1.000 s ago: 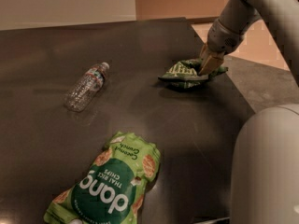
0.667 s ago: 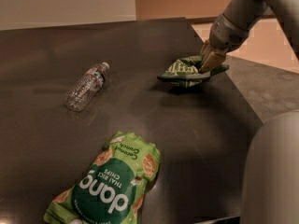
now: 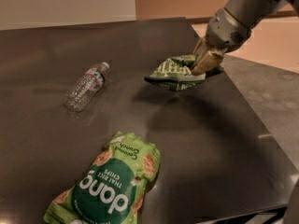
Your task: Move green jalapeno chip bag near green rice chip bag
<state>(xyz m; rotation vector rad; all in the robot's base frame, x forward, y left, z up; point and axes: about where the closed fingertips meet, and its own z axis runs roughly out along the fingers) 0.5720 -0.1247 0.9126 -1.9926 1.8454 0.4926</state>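
gripper: gripper (image 3: 203,62) is over the far-right part of the tabletop (image 3: 210,139), just inside the right edge, coming down off the arm (image 3: 245,6) from the upper right.
claw state: tan fingers (image 3: 207,59) closed tight on the right end of the green jalapeno chip bag (image 3: 172,72); no gap visible between them.
jalapeno bag place: far-right zone, near the right edge and closer to the far edge than the near one. Its shadow lies apart from it on the surface below, so it looks lifted clear.
jalapeno bag axis: long axis runs roughly left-right, about parallel to the far edge. Gripped end to the right, free end pointing left and sagging slightly toward the near edge.
rice bag: green rice chip bag (image 3: 110,185) lies flat at the near-left, well apart from the jalapeno bag. Long axis diagonal, from near-left to far-right. Its near end runs out of the picture.
obstacle: clear water bottle (image 3: 86,86) lies on its side left of centre, cap toward the far edge.
open room: bare dark surface between the two bags; a diagonal line from far-right to near-left passes right of the bottle.
edges: right edge runs diagonally, close beside the gripper; near-right corner is out of the picture. A lower grey surface (image 3: 273,94) sits beyond the right edge.
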